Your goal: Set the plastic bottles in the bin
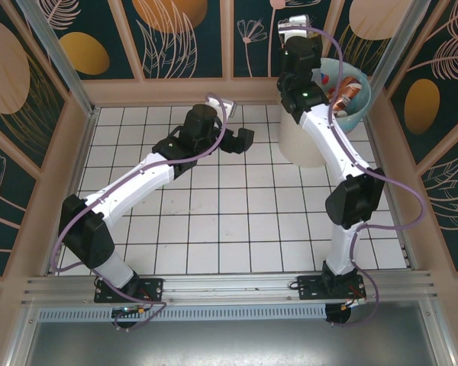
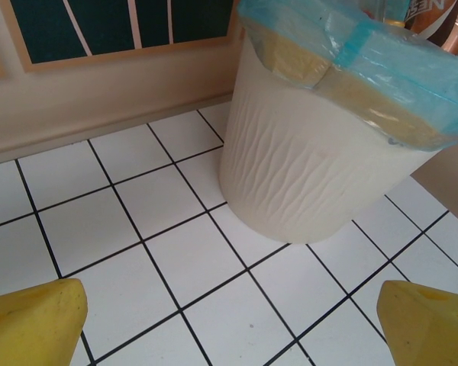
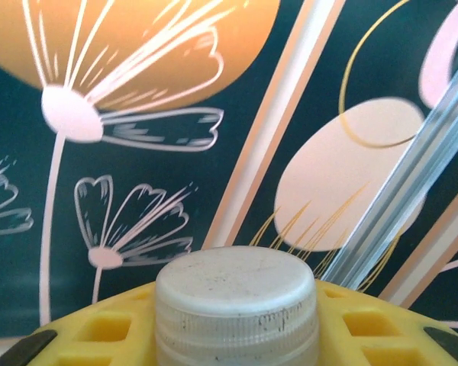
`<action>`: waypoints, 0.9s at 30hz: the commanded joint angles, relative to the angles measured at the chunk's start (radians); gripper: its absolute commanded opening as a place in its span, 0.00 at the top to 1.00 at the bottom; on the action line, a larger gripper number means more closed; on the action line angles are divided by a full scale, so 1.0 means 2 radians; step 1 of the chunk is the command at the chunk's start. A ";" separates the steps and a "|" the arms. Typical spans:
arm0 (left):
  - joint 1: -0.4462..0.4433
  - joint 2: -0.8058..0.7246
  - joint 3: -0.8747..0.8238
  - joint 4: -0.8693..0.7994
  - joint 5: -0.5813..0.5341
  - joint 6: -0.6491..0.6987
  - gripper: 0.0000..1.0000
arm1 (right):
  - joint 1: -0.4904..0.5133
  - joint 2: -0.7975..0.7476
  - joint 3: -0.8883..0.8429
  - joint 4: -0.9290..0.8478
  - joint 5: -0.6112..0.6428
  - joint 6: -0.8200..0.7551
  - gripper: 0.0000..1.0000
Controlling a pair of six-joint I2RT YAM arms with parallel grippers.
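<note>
The bin (image 1: 314, 146) is a cream-white bucket with a light blue bag liner, standing at the back right of the tiled floor. Plastic bottles (image 1: 349, 92) with red and brown labels lie inside it. My left gripper (image 1: 240, 139) hangs open just left of the bin, nothing between its yellow fingertips (image 2: 32, 322). From the left wrist, the bin (image 2: 305, 171) is close ahead and a bottle (image 2: 437, 17) peeks over its rim. My right gripper (image 1: 302, 50) is raised over the bin's left rim, shut on a plastic bottle whose white cap (image 3: 237, 293) sits between the yellow fingers (image 3: 107, 332).
A patterned dark-green wall with a beige ledge (image 1: 183, 90) runs right behind the bin. White tiles (image 1: 237, 221) spread across the middle and front. Metal rails (image 1: 237, 286) edge the near side by the arm bases.
</note>
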 commanded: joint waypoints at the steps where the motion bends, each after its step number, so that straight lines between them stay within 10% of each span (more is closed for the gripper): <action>1: 0.002 -0.009 -0.006 0.013 -0.006 -0.006 0.03 | -0.001 0.021 0.006 0.095 0.050 -0.058 0.86; 27: 0.001 0.007 -0.007 0.013 0.001 -0.010 0.03 | -0.048 0.081 0.168 -0.355 -0.015 0.136 0.69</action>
